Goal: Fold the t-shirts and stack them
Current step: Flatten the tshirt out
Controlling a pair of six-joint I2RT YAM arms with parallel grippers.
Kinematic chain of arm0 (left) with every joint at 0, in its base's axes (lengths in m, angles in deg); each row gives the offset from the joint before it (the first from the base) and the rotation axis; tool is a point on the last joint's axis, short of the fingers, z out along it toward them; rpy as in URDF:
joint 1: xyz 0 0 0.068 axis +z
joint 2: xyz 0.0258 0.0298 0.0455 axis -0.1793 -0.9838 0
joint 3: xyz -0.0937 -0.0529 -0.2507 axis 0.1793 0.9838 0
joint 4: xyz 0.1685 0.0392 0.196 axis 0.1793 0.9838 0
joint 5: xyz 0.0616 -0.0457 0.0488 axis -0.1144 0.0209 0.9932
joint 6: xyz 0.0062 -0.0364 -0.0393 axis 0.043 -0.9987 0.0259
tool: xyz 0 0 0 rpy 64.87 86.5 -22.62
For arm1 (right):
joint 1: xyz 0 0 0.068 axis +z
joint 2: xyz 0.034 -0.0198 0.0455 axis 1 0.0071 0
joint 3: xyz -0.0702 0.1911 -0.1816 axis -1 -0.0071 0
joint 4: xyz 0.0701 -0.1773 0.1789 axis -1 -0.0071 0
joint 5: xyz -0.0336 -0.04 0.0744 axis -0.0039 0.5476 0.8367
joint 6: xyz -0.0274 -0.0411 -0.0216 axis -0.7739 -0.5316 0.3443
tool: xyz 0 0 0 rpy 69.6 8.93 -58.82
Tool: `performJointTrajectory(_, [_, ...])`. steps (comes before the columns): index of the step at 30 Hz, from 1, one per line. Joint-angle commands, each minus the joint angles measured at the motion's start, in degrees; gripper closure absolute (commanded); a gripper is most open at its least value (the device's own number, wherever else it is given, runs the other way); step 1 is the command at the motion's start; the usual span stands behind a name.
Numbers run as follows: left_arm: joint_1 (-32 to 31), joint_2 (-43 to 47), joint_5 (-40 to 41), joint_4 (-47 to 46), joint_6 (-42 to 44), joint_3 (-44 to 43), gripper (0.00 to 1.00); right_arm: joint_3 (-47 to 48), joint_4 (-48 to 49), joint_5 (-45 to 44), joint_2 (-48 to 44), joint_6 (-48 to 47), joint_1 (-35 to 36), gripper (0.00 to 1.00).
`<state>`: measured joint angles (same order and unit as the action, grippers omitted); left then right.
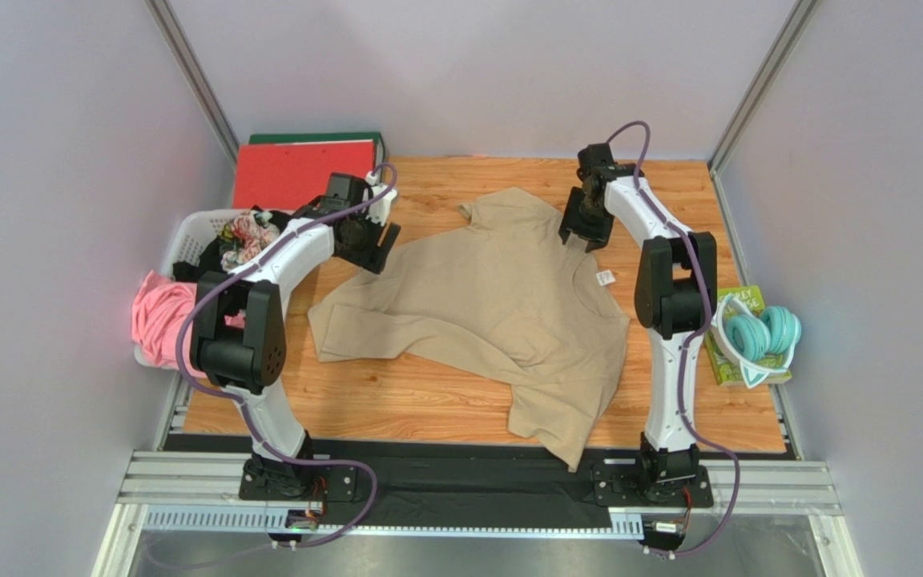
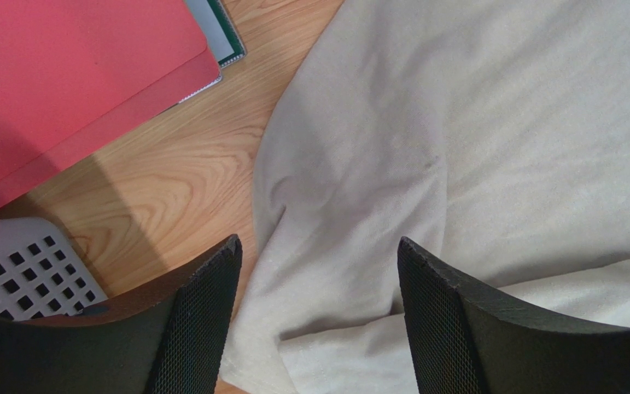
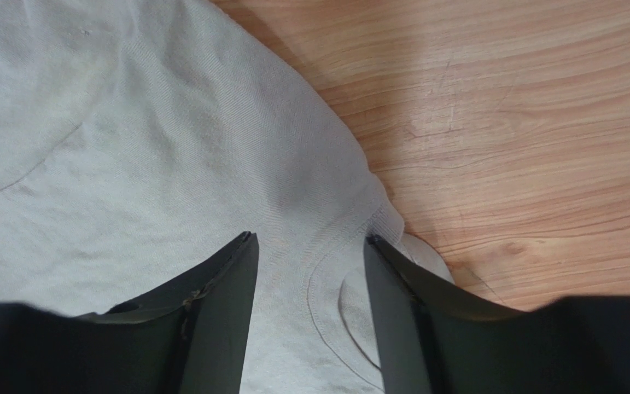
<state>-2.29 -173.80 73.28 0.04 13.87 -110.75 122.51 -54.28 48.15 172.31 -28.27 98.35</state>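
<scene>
One tan-beige t-shirt (image 1: 490, 301) lies spread and rumpled across the wooden table, with a small white label (image 1: 605, 278) near its right edge. My left gripper (image 1: 370, 247) hovers at the shirt's far-left edge. In the left wrist view this gripper (image 2: 318, 246) is open wide above a fold of the cloth (image 2: 458, 123). My right gripper (image 1: 581, 228) is at the shirt's far-right part. In the right wrist view that gripper (image 3: 310, 238) stands open astride the ribbed collar (image 3: 339, 246), low over the cloth (image 3: 129, 123).
A white basket (image 1: 190, 235) holding clothes, with pink cloth (image 1: 159, 313) hanging over it, stands at the left edge. A red folder (image 1: 298, 172) lies at the back left, close to the left gripper. Teal headphones (image 1: 761, 331) rest on a green book (image 1: 737, 367) at the right.
</scene>
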Motion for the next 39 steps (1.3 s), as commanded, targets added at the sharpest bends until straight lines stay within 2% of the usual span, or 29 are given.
performJointTrajectory(1, [0.2, -0.2, -0.9, 0.4, -0.1, -2.2, 0.25, 2.0, 0.1, -0.6, 0.6, -0.2, 0.7, 0.38])
performJointTrajectory(8, [0.2, -0.7, 0.1, 0.5, 1.0, 0.1, 0.27, 3.7, -0.2, -1.8, 2.4, -0.6, -0.8, 0.39])
performJointTrajectory(12, [0.2, 0.5, 1.5, 2.3, 2.4, 2.6, 0.34, 4.3, -0.2, -1.9, 3.5, -1.1, -1.6, 0.43])
performJointTrajectory(17, [0.9, 6.4, 2.4, 1.8, 4.6, 10.7, 0.34, 4.3, -0.1, -1.9, 4.1, -0.9, -1.7, 0.43])
performJointTrajectory(20, [2.4, 7.7, 1.8, 1.9, 4.9, 12.3, 0.34, 4.7, 0.0, -1.4, 4.6, -0.6, -1.7, 0.51])
performJointTrajectory(24, [3.0, 7.5, 1.8, 1.6, 5.2, 12.7, 0.38, 4.8, 0.3, -1.1, 5.0, -0.6, -1.7, 0.67])
performJointTrajectory(29, [3.0, 7.0, 1.8, 1.3, 4.8, 11.9, 0.39, 4.6, 0.4, -0.2, 5.2, -0.5, -1.8, 0.76])
performJointTrajectory(30, [3.0, 6.9, 1.8, 1.1, 4.7, 11.8, 0.39, 4.5, 0.4, -0.1, 5.3, -0.4, -1.7, 0.85])
performJointTrajectory(33, [3.1, 6.3, 1.9, 0.9, 4.6, 11.6, 0.39, 4.3, 0.5, -0.2, 5.2, -0.4, -1.7, 1.0])
performJointTrajectory(39, [3.1, 5.1, 2.3, -0.4, 4.2, 12.1, 0.39, 5.7, 0.5, -2.6, 5.0, 0.8, -2.9, 1.0])
